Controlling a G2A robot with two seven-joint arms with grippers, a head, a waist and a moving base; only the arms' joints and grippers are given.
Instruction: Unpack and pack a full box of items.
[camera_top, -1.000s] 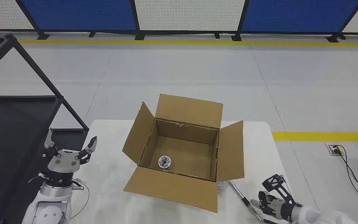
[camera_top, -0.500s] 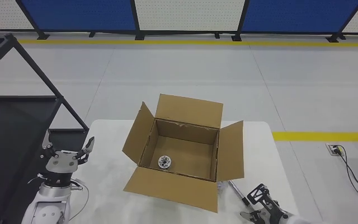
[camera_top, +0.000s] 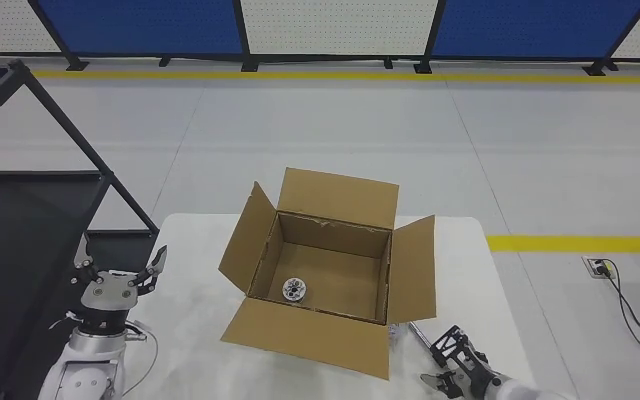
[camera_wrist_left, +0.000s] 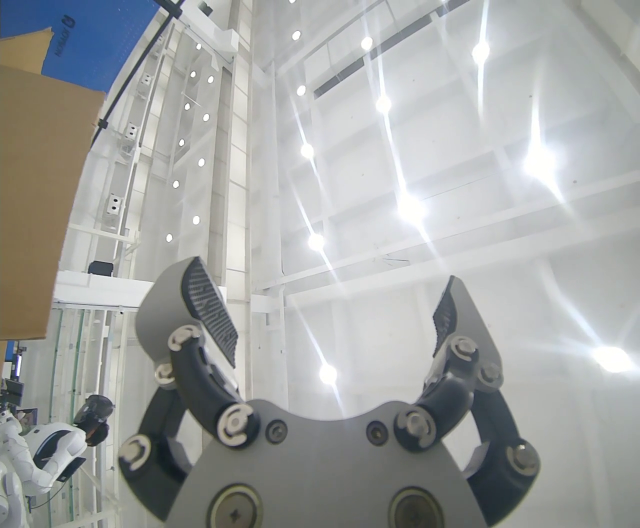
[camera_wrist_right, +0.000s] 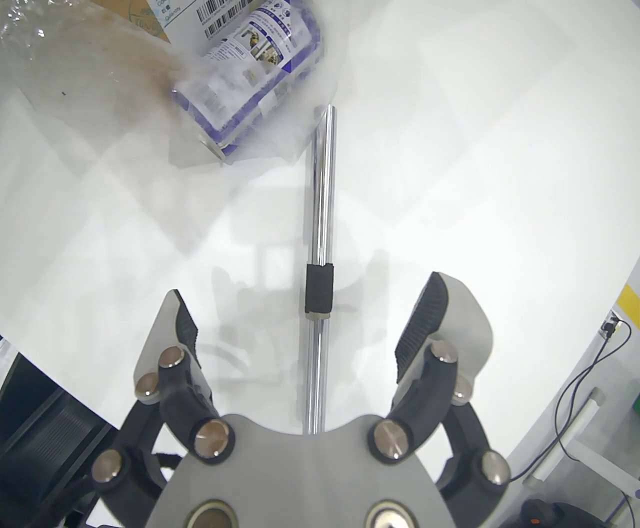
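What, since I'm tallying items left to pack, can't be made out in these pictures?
Small round item in the box: top view, too small to identify.
Box floor nearest the robot: top view, hidden by the box's front wall.
Wrapped package: right wrist view, cut off by the picture's edge and blurred by clear film.
Metal rod: right wrist view, near end hidden under the right hand.
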